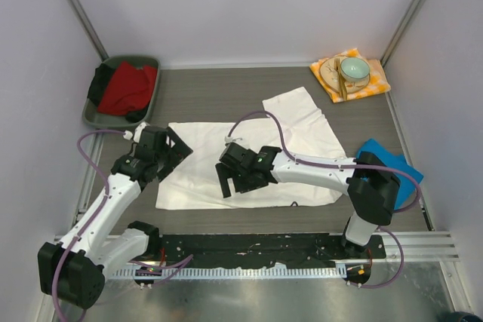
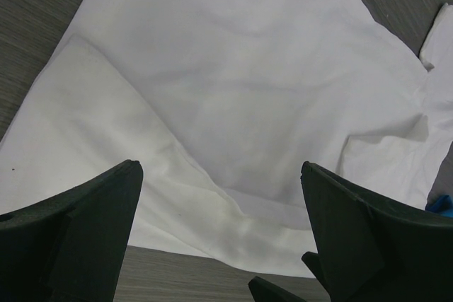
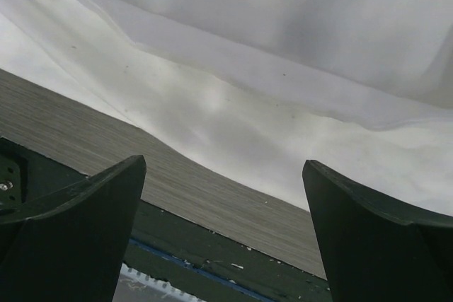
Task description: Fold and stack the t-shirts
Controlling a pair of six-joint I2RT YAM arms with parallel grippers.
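A white t-shirt (image 1: 249,152) lies spread flat on the grey table, with one part reaching toward the back right and only plain white cloth showing. My left gripper (image 1: 175,160) hovers open over its left edge; in the left wrist view the cloth (image 2: 233,90) fills the space between the open gripper (image 2: 219,167). My right gripper (image 1: 234,185) is open above the shirt's near hem (image 3: 283,104), fingers wide in the right wrist view (image 3: 223,162). A bright blue t-shirt (image 1: 389,160) lies at the right, partly behind the right arm, and a sliver of it (image 2: 442,204) shows in the left wrist view.
A dark green bin (image 1: 143,60) at the back left holds red and black cloth. At the back right an orange-checked napkin (image 1: 377,84) carries a plate and a cup (image 1: 355,70). The black base rail (image 1: 249,246) runs along the near edge.
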